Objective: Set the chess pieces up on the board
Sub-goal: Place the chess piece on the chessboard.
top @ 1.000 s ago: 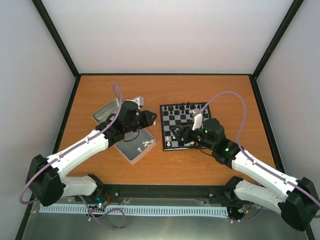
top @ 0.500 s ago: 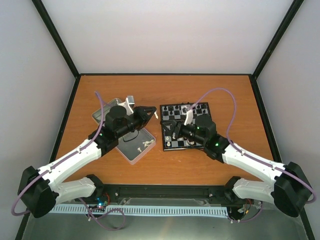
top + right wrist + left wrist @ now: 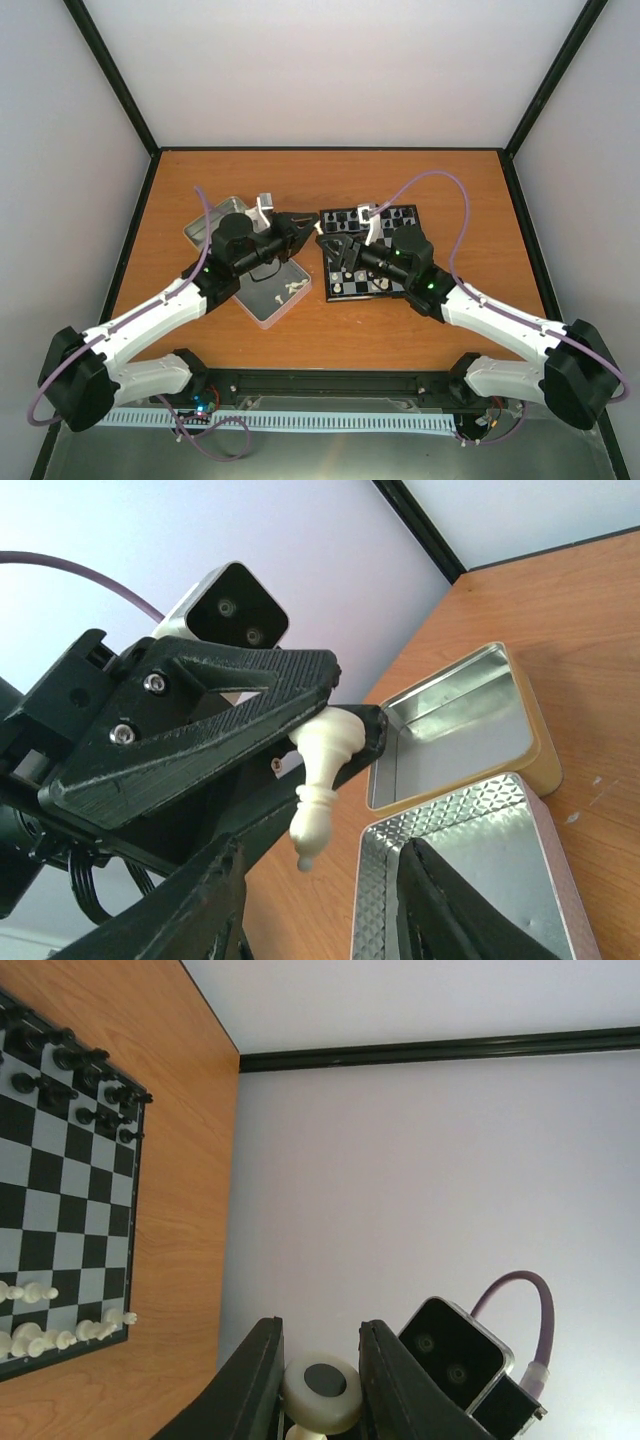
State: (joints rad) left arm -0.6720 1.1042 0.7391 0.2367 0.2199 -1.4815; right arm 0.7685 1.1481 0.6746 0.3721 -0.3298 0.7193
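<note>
Right end effector nearer white piece

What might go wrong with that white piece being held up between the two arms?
The left tool pinches the piece in mid-air by its wide end; the fingers of the right tool flank its narrow end without touching. If the left lets go early, it would likely fall, perhaps into the tin.
The right arm reaches over the board, so it might topple the black pieces.
</note>
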